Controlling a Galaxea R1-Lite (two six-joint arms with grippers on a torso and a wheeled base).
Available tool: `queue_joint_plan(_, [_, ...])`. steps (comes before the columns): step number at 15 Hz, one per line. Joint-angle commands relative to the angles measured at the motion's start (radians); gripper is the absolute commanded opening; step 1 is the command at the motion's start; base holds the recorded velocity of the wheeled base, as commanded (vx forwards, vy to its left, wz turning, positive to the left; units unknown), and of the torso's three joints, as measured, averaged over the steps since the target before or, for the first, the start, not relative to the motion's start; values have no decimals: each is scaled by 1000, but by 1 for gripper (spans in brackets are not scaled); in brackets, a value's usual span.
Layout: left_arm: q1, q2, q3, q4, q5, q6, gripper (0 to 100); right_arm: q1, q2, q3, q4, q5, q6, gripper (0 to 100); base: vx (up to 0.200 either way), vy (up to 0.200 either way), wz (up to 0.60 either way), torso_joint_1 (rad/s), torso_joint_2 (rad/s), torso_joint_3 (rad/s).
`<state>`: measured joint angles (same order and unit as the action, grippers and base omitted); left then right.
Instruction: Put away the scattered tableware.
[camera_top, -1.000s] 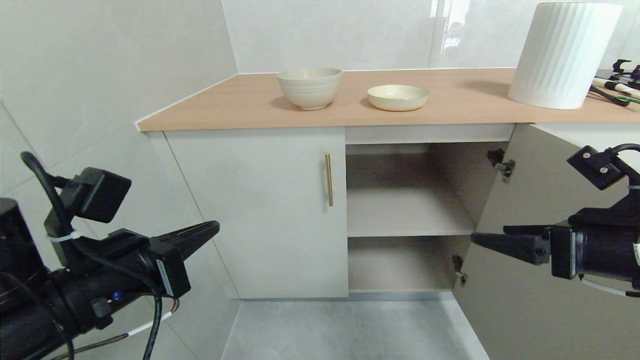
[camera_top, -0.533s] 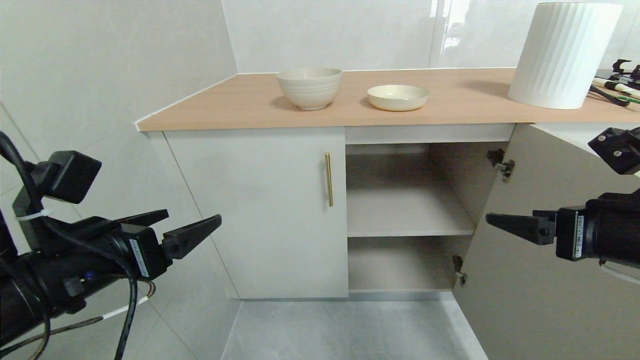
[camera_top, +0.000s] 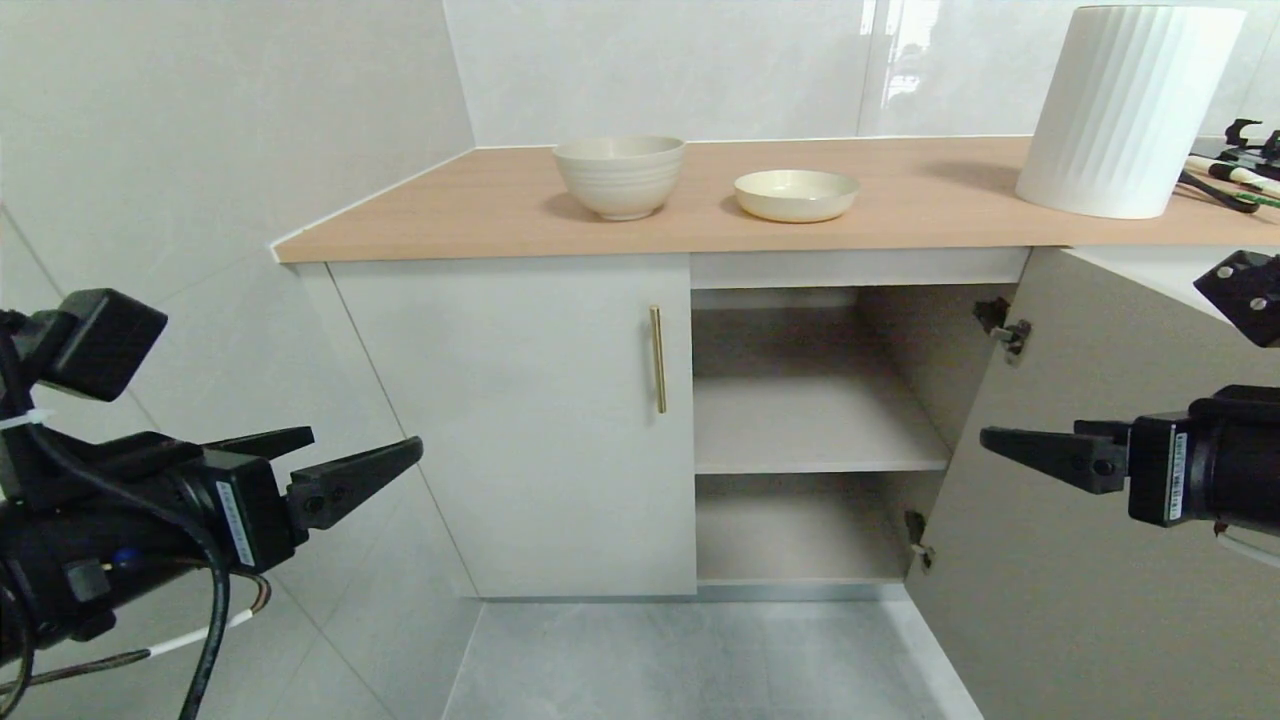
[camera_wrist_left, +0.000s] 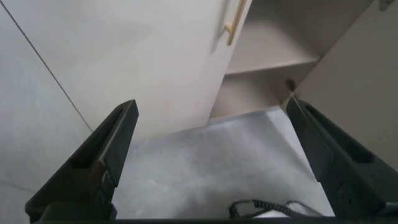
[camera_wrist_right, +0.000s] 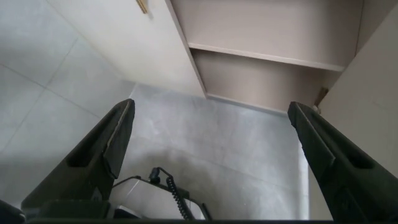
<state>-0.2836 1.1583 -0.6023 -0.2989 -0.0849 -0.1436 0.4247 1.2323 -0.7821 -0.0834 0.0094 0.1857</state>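
Note:
A deep beige bowl (camera_top: 620, 175) and a shallow cream dish (camera_top: 796, 194) stand side by side on the wooden countertop (camera_top: 480, 220). Below them the cabinet's right half is open, with a bare middle shelf (camera_top: 810, 425) and a bare bottom shelf (camera_top: 790, 535). My left gripper (camera_top: 365, 442) hangs open and holds nothing, low at the left in front of the closed door, well below the bowl. My right gripper (camera_top: 990, 438) is open and holds nothing too, level with the middle shelf beside the open door. Both wrist views look down past the spread fingers (camera_wrist_left: 112, 149) (camera_wrist_right: 109, 143) at the grey floor.
The open right door (camera_top: 1050, 560) swings out toward my right arm. The closed left door carries a brass handle (camera_top: 657, 358). A tall white ribbed container (camera_top: 1125, 110) and some tools (camera_top: 1235, 175) sit at the counter's right end. A tiled wall closes the left side.
My left gripper has drawn back to the left and up a little, its jaws opened so both fingers show apart. My right gripper has pulled back to the right.

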Motion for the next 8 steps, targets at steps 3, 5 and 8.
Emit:
queue_joint_plan(3, [0, -26, -11, 23, -35, -2, 100, 9, -7, 3, 1, 0, 0, 100, 200, 0, 0, 2, 6, 4])
queue_joint_plan(5, [0, -25, -11, 23, -35, -2, 100, 9, -8, 3, 2, 0, 0, 100, 200, 0, 0, 7, 5, 5])
queue_joint_plan(8, [0, -23, -11, 23, -35, -4, 100, 17, -8, 7, 2, 1, 0, 100, 200, 0, 0, 2, 2, 2])
